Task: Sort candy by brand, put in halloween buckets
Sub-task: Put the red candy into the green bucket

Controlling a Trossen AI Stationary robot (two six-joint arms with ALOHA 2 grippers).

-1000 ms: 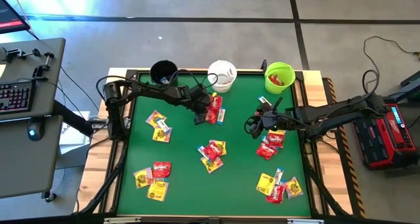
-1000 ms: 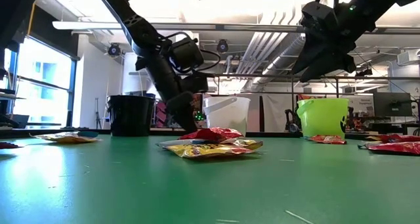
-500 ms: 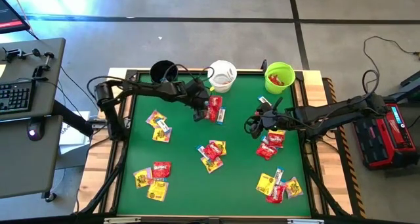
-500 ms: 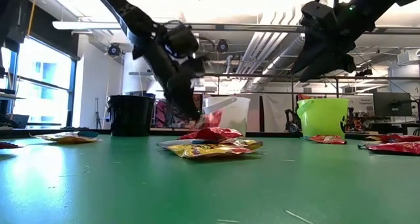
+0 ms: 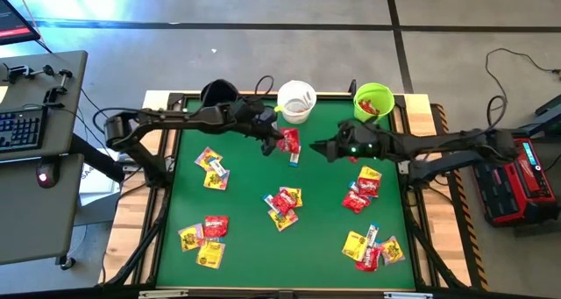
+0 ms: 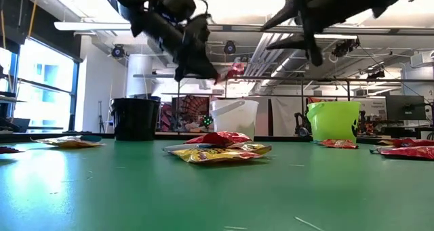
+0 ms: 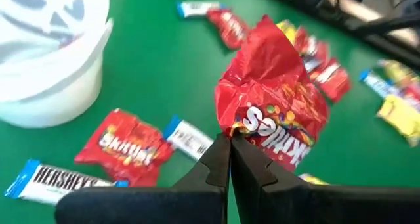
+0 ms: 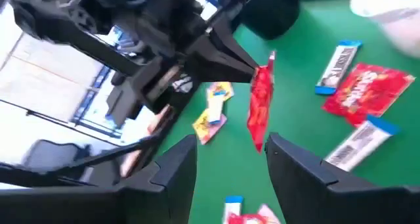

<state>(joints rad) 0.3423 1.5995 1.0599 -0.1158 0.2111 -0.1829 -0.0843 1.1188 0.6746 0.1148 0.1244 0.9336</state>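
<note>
The red Skittles packet (image 7: 272, 112) hangs in the air, pinched at one corner by the left gripper (image 7: 230, 159), whose fingers are clamped together on it. Directly facing it, the right gripper (image 8: 226, 161) hovers with fingers spread apart. Behind the packet sits the white bucket (image 5: 296, 102).

Even overhead lighting; soft shadows on the green worktop (image 5: 254, 238). Ceiling lights flare white in the low view. Both wrist views show motion blur, strongest toward the edges.
</note>
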